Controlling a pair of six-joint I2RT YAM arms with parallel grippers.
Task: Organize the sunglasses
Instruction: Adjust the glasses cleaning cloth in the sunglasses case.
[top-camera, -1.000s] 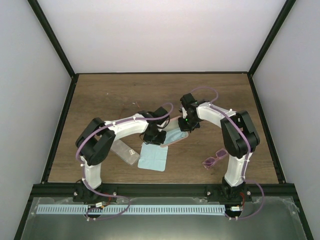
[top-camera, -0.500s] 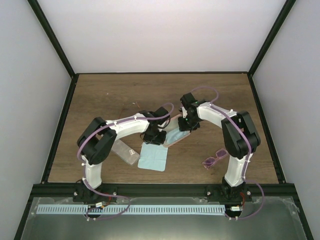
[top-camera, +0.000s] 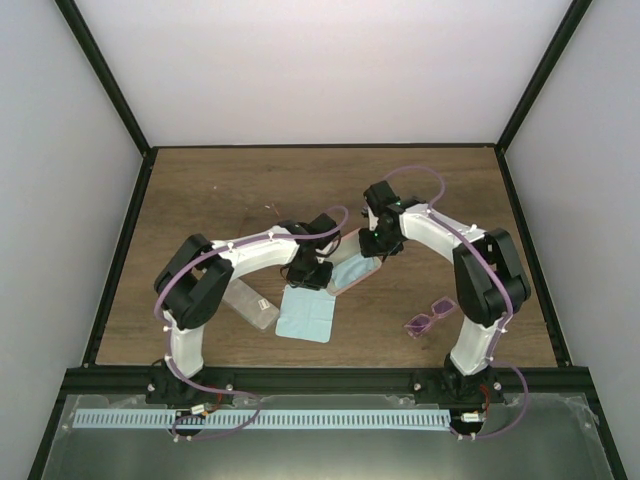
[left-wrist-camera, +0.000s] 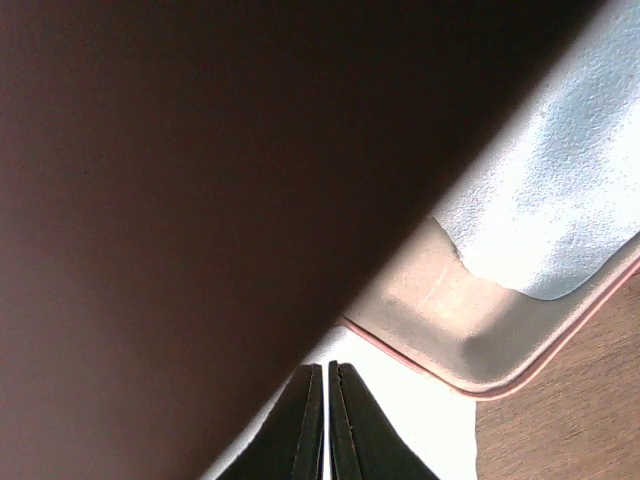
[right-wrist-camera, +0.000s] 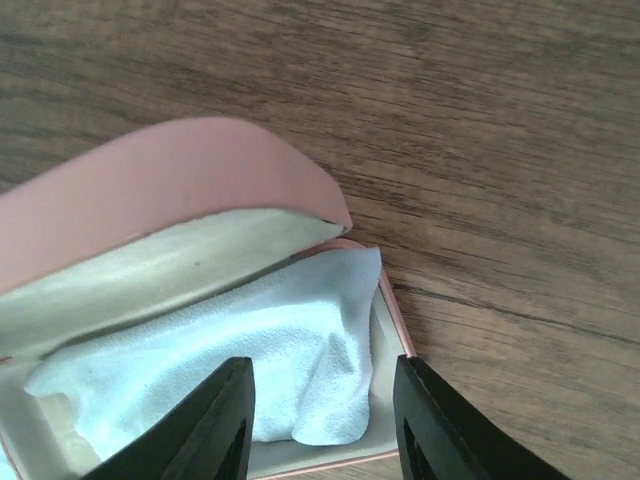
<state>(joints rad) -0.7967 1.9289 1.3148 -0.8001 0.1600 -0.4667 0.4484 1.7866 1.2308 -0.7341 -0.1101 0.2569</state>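
The purple-pink sunglasses (top-camera: 430, 319) lie on the table at the right, near my right arm's base. A thin wiry shape (top-camera: 271, 210) behind my left arm may be the orange pair; it is too small to tell. The pink case (top-camera: 357, 274) stands open with a light blue cloth (right-wrist-camera: 230, 380) inside it. My right gripper (right-wrist-camera: 320, 425) is open and empty just above that cloth. My left gripper (left-wrist-camera: 328, 385) is shut, its fingertips at the case's near rim (left-wrist-camera: 470, 385), under a dark blurred surface.
A second light blue cloth (top-camera: 307, 315) lies flat in front of the pink case. A grey translucent case (top-camera: 250, 303) lies left of it, beside my left arm. The pink lid (right-wrist-camera: 170, 185) stands raised at the case's far side. Black frame rails bound the table.
My right arm's elbow has swung right and its gripper has shifted slightly back over the open case. My left arm has stayed put.
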